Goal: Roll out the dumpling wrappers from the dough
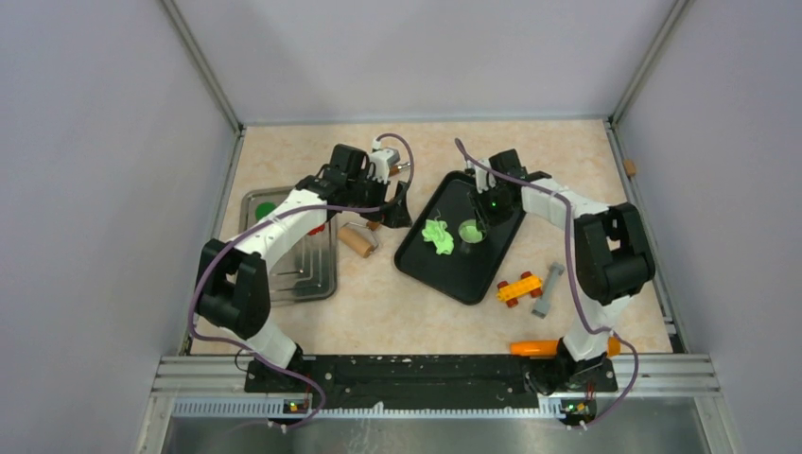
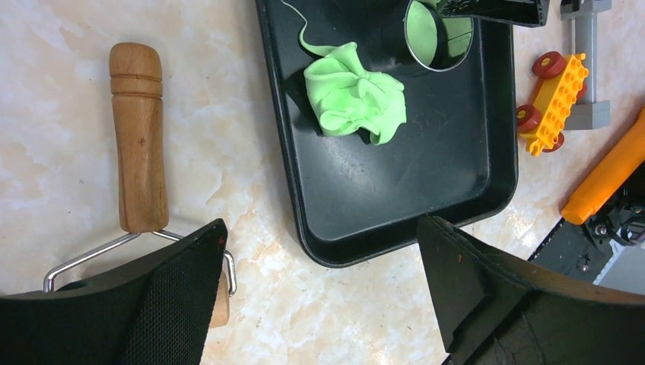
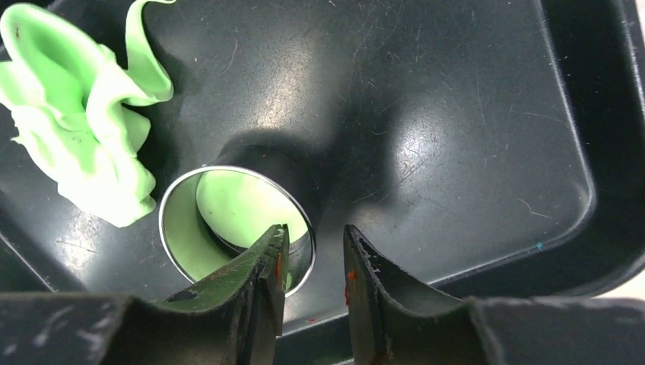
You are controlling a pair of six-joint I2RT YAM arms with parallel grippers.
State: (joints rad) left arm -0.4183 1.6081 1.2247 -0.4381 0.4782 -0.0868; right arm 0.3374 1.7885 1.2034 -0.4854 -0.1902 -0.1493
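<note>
Wooden roller lies left of the black tray, below the wide, empty left gripper. On the tray, ragged dough sits left of the ring cutter, which encloses 1 wrapper. The right gripper straddles its wall with narrow jaws, probably to lift it; whether it pinches, I cannot tell.

You have a crumpled, ragged scrap of lime-green dough lying in soft folds on the floor of the black tray, with a thin strip curling up from one edge. Just to its right, a thin round lime-green wrapper lies flat inside the upright metal ring cutter.
</note>
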